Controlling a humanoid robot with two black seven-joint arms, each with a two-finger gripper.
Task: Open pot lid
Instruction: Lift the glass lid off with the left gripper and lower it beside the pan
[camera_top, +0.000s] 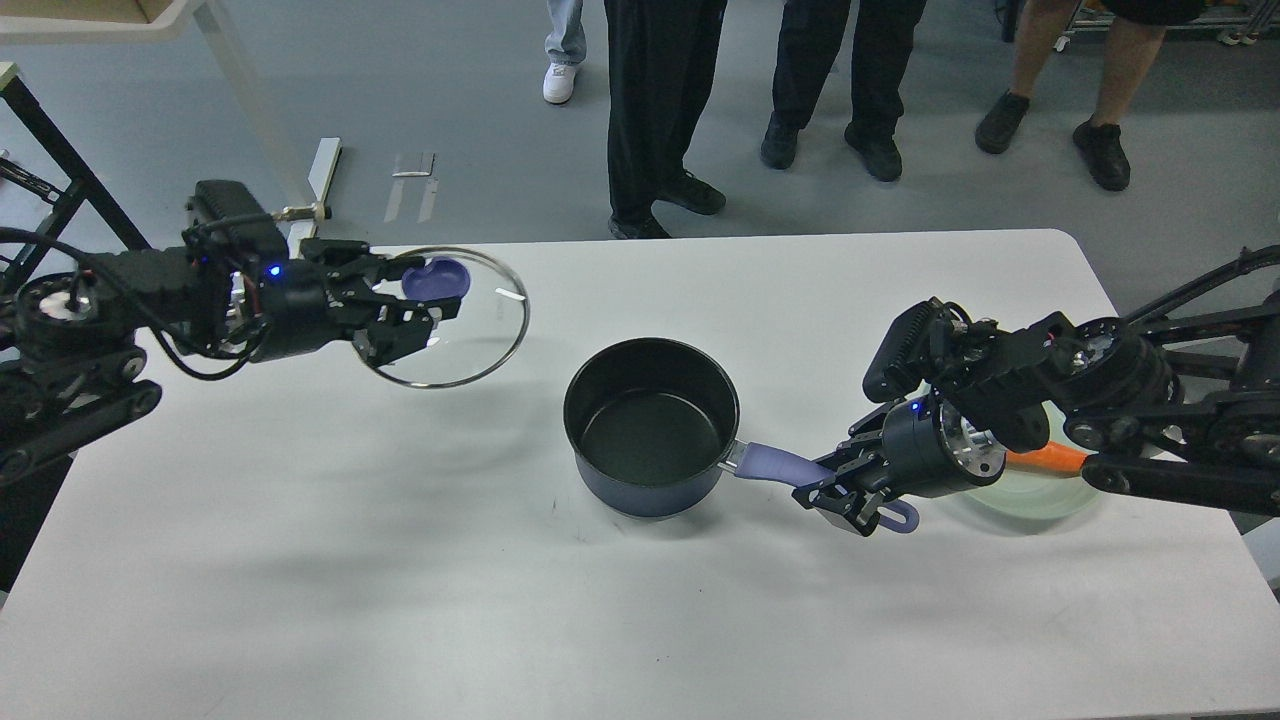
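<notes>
A dark blue pot (650, 428) stands open in the middle of the white table (600, 620), its inside black and empty. Its purple handle (775, 462) points right. My left gripper (420, 300) is shut on the purple knob (436, 277) of the glass lid (460, 330) and holds the lid in the air above the table's left part, well left of the pot. My right gripper (845, 497) is shut on the far end of the pot handle.
A pale green plate (1030, 495) with an orange thing (1045, 460) on it lies under my right arm at the right. Several people's legs stand beyond the table's far edge. A black frame (50, 180) stands at far left.
</notes>
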